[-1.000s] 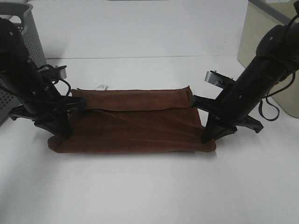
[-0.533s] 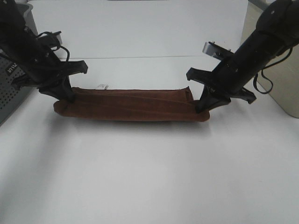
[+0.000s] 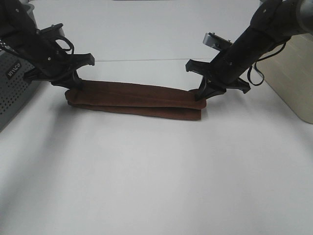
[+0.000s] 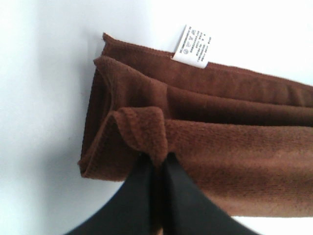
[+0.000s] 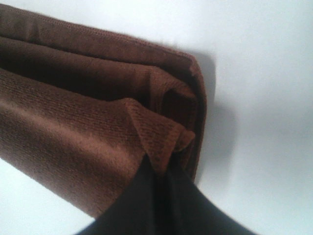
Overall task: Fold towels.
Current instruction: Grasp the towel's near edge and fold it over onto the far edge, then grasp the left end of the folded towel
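Note:
The reddish-brown towel (image 3: pixel 134 99) lies as a long narrow folded band across the white table, toward the back. My left gripper (image 3: pixel 74 86) is shut on the towel's left end; the left wrist view shows its closed fingers (image 4: pixel 146 196) pinching a fold of the towel (image 4: pixel 220 147), with the white tag (image 4: pixel 194 46) at the far edge. My right gripper (image 3: pixel 201 96) is shut on the right end; the right wrist view shows its fingers (image 5: pixel 156 200) pinching a corner fold of the towel (image 5: pixel 73 127).
A grey perforated bin (image 3: pixel 12 83) stands at the left edge of the table. A beige box (image 3: pixel 293 83) stands at the right edge. The white table surface (image 3: pixel 156 176) stretches in front of the towel.
Both grippers have carried the towel's near edge away toward the back edge, folding it over. The wide spread has become a narrow band lying farther back.

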Robot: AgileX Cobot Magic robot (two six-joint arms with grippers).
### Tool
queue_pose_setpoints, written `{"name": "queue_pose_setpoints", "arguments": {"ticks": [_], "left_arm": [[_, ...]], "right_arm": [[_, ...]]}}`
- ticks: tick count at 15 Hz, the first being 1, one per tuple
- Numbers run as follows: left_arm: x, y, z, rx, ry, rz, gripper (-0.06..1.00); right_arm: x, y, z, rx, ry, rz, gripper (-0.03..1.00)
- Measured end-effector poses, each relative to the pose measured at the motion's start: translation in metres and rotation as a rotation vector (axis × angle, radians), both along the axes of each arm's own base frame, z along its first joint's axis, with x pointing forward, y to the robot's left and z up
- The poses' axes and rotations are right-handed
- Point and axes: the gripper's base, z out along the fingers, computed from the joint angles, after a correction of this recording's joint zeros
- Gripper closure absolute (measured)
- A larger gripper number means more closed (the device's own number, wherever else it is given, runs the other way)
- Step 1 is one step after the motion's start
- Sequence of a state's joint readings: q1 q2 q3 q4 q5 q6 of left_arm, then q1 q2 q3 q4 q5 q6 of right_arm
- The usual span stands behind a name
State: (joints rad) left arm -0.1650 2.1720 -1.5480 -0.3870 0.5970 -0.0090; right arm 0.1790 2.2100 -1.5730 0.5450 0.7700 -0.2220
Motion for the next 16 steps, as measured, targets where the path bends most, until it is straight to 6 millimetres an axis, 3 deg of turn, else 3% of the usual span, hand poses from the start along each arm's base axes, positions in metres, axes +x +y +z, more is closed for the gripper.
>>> {"name": "queue_pose_setpoints", "arguments": {"ticks": [2,4,6,7,8,10,16], "left_arm": [[0.005,0.0,-0.009,-0.013,-0.02,0.029,0.91],[0.008,-0.001,-0.017,-0.028,-0.023,0.052,0.76],[0.011,-0.001,-0.016,-0.03,-0.051,0.063,0.43],[0.013,0.0,-0.015,-0.03,-0.074,0.07,0.28],[0.015,0.0,-0.013,-0.026,-0.093,0.067,0.2],[0.018,0.0,-0.01,-0.018,-0.115,0.058,0.16],[0.015,0.001,-0.013,0.063,-0.118,-0.06,0.13]], "right_arm": [[0.004,-0.001,-0.001,-0.006,-0.036,-0.019,0.97],[0.004,-0.001,-0.001,-0.006,-0.038,-0.02,0.93],[0.004,-0.001,-0.001,-0.004,-0.032,-0.019,0.71],[0.004,-0.001,-0.001,-0.002,-0.031,-0.02,0.52],[0.003,-0.001,-0.001,-0.001,-0.028,-0.02,0.37],[0.002,0.0,-0.001,0.003,-0.011,-0.012,0.19],[-0.002,0.0,-0.001,0.009,0.031,0.009,0.14]]}}
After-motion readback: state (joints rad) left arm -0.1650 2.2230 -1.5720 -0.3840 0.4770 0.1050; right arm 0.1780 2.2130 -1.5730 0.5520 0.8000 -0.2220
